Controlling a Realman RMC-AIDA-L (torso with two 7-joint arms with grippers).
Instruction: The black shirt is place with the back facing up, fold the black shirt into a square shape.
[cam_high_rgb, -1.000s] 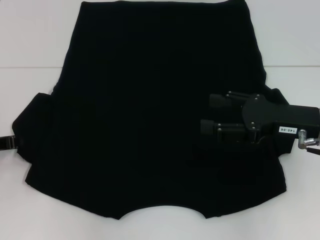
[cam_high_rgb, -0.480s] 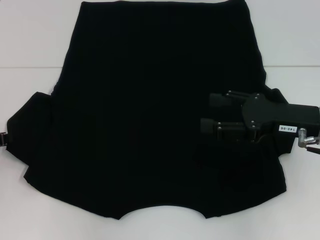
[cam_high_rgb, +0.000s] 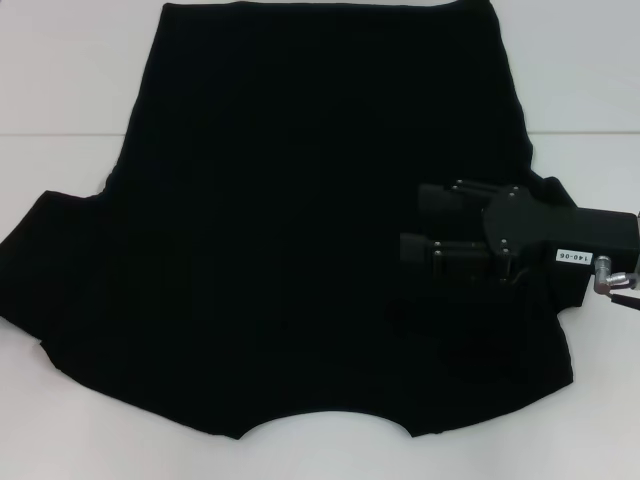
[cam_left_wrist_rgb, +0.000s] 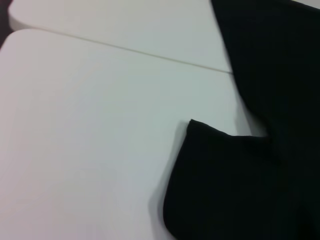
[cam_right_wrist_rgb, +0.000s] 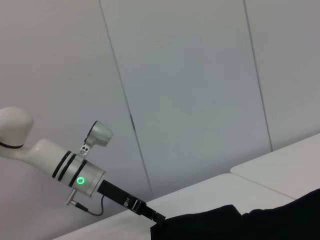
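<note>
The black shirt (cam_high_rgb: 300, 230) lies spread flat on the white table (cam_high_rgb: 60, 90), with its curved neckline (cam_high_rgb: 325, 420) toward me. My right gripper (cam_high_rgb: 426, 224) hovers over the shirt's right sleeve area, open, its fingers pointing toward the shirt's middle with nothing between them. The left sleeve (cam_high_rgb: 40, 270) stretches out to the left edge of the head view, and its outer end is held a little off the table. My left gripper (cam_right_wrist_rgb: 152, 216) shows only far off in the right wrist view, at the shirt's edge (cam_right_wrist_rgb: 260, 222).
A seam (cam_high_rgb: 60, 133) runs across the white table behind the sleeves. Bare table lies on both sides of the shirt's far half. A pale panelled wall (cam_right_wrist_rgb: 190, 75) stands behind the white left arm (cam_right_wrist_rgb: 75, 170).
The left sleeve has been drawn outward to the left and is now spread wide. The left gripper has left the head view. The right gripper has barely moved.
</note>
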